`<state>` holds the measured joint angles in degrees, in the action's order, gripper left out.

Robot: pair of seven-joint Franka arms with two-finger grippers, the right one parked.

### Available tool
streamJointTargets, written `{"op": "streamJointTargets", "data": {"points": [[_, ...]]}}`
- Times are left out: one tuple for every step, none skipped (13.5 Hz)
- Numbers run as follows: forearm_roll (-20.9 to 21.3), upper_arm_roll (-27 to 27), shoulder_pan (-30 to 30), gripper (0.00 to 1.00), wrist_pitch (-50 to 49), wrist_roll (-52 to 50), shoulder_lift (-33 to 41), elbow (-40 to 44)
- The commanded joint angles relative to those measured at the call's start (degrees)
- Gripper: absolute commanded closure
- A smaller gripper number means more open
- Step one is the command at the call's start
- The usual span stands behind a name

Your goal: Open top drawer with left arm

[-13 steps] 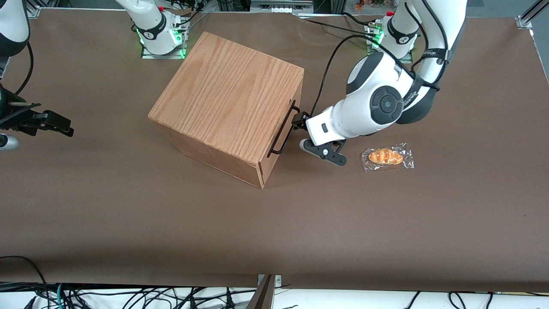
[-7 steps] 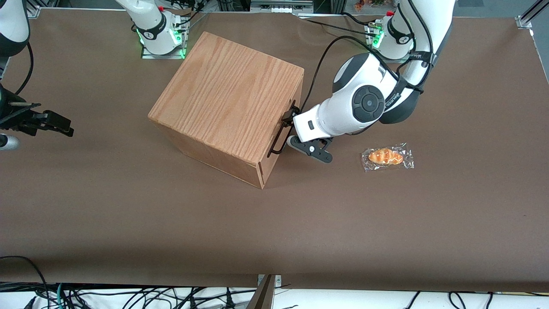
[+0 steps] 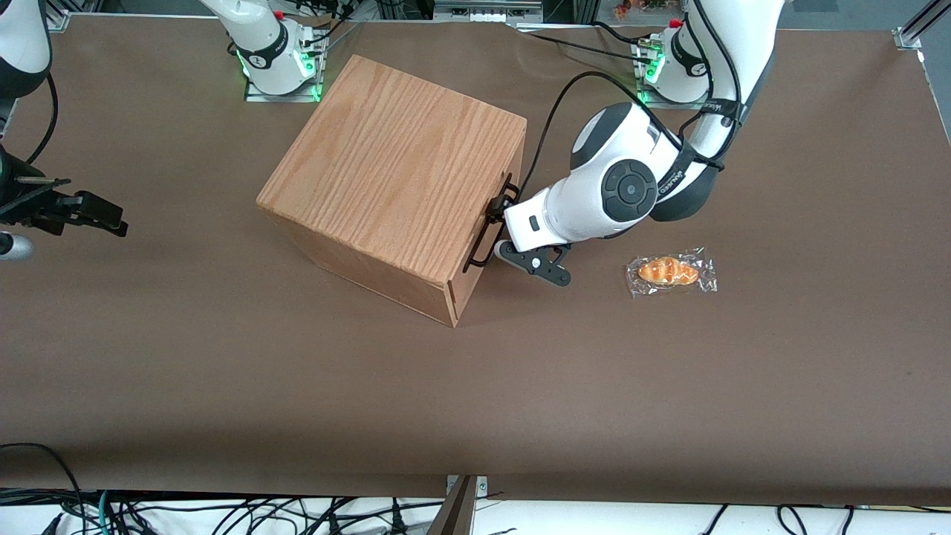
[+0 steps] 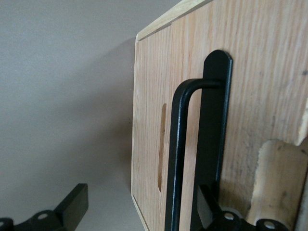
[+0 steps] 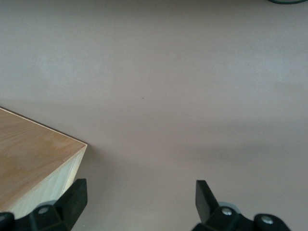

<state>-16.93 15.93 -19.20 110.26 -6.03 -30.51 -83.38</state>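
The oak-grain cabinet (image 3: 401, 163) stands near the middle of the table, its front turned toward the working arm's end. The top drawer (image 4: 147, 120) is a light-wood panel sitting flush in that front, with a narrow slot in the panel below it. Its thin black wire handle (image 3: 481, 245) runs along the front, just under the cabinet's top edge. The left arm (image 3: 617, 189) reaches in high, and its gripper (image 3: 499, 212) is right at the handle. In the left wrist view the gripper (image 4: 139, 216) is open, with the handle bar (image 4: 175, 159) between its spread fingers (image 4: 72, 211).
A wrapped bread roll (image 3: 671, 272) lies on the brown table (image 3: 475, 401), toward the working arm's end and slightly nearer the front camera than the gripper. The arm bases (image 3: 278, 56) stand at the table's back edge.
The left arm has moved toward the cabinet's front over the last second. Its gripper went from just short of the handle to straddling the bar. The drawer has not moved.
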Motion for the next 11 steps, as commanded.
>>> {"op": "streamJointTargets", "data": {"points": [[-0.7, -0.3, -0.6, 0.00, -0.2, 1.3, -1.6, 1.5], [-0.7, -0.4, -0.6, 0.00, -0.2, 1.3, -1.7, 1.5], [0.6, -0.3, -0.5, 0.00, -0.2, 1.3, -1.7, 1.5], [2.4, -0.3, -0.6, 0.00, -0.2, 1.2, -1.7, 1.5], [3.5, -0.3, -0.6, 0.00, -0.2, 1.2, -1.7, 1.4], [3.9, -0.3, -0.6, 0.00, -0.2, 1.2, -1.9, 1.3], [5.4, -0.3, -0.6, 0.00, -0.3, 1.2, -2.2, 1.4], [6.6, -0.3, -0.6, 0.00, -0.3, 1.2, -2.3, 1.4], [7.2, -0.3, -0.6, 0.00, -0.3, 1.1, -2.4, 1.3], [7.8, -0.3, -0.5, 0.00, -0.4, 1.1, -2.4, 1.4], [9.2, -0.3, -0.4, 0.00, -0.5, 1.0, -2.3, 1.4]]}}
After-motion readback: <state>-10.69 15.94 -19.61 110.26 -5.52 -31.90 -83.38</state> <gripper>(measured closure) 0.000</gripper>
